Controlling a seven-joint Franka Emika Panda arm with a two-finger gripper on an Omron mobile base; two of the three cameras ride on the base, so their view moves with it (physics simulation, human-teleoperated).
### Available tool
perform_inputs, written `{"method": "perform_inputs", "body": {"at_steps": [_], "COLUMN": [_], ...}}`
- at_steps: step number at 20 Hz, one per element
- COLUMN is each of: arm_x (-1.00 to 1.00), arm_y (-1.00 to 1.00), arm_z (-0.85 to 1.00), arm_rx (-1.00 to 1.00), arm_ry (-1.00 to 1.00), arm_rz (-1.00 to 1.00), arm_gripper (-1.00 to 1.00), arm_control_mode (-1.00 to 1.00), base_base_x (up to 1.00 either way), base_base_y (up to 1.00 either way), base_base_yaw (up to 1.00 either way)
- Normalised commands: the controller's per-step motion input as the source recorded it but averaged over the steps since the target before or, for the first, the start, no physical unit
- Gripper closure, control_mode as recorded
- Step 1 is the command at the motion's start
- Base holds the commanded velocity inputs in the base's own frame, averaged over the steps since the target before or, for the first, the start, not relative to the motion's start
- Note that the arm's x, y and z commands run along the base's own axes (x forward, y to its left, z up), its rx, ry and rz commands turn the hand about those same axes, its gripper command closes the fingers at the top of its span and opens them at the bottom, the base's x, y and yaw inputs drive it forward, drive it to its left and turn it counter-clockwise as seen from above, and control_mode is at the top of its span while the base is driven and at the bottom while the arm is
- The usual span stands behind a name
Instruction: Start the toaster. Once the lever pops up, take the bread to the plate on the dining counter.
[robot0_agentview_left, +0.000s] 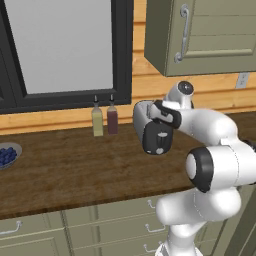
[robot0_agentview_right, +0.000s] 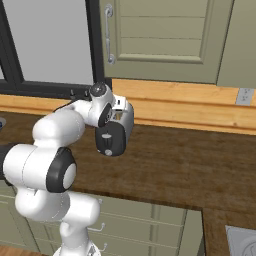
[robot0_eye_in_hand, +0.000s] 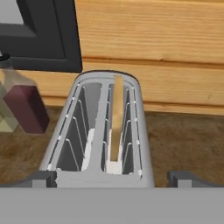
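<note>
Gripper (robot0_eye_in_hand: 112, 178) jaws spread wide, holding nothing, hovering just above the near end of the toaster (robot0_eye_in_hand: 103, 131); one fingertip (robot0_eye_in_hand: 39, 179) sits left of the toaster's near end, the other right of it. Toaster stands on the wood worktop (robot0_agentview_left: 75, 170), black end panel facing the robot. Lever (robot0_agentview_left: 160, 141) shows as a pale knob on that panel. Bread (robot0_eye_in_hand: 117, 118) stands upright in the toaster's right slot; left slot holds nothing. Beside the toaster, on its left, a dark red bottle (robot0_agentview_left: 112, 119) and a yellow-green bottle (robot0_agentview_left: 97, 120). Behind the toaster, the wood-plank wall (robot0_eye_in_hand: 153, 43).
</note>
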Motion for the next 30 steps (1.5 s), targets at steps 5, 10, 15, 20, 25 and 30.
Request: {"method": "perform_inputs", "body": {"at_steps": [5, 10, 15, 20, 25, 30], "arm_x": [0.24, 0.24, 0.2, 0.12, 0.12, 0.27], "arm_y": [0.0, -0.04, -0.12, -0.01, 0.0, 0.0], "arm_z": [-0.04, -0.15, -0.16, -0.13, -0.11, -0.07], "arm_rx": [0.0, 0.0, 0.0, 0.0, 0.0, 0.0], "arm_ry": [0.0, 0.0, 0.0, 0.0, 0.0, 0.0], "arm_rz": [0.02, 0.01, 0.0, 0.01, 0.01, 0.0], "arm_gripper": [-1.0, -1.0, -1.0, -1.0, -1.0, -1.0], "arm_control_mode": [-1.0, -1.0, -1.0, -1.0, -1.0, -1.0], "base_base_x": [0.0, 0.0, 0.0, 0.0, 0.0, 0.0], "base_base_y": [0.0, 0.0, 0.0, 0.0, 0.0, 0.0], "base_base_yaw": [0.0, 0.0, 0.0, 0.0, 0.0, 0.0]}}
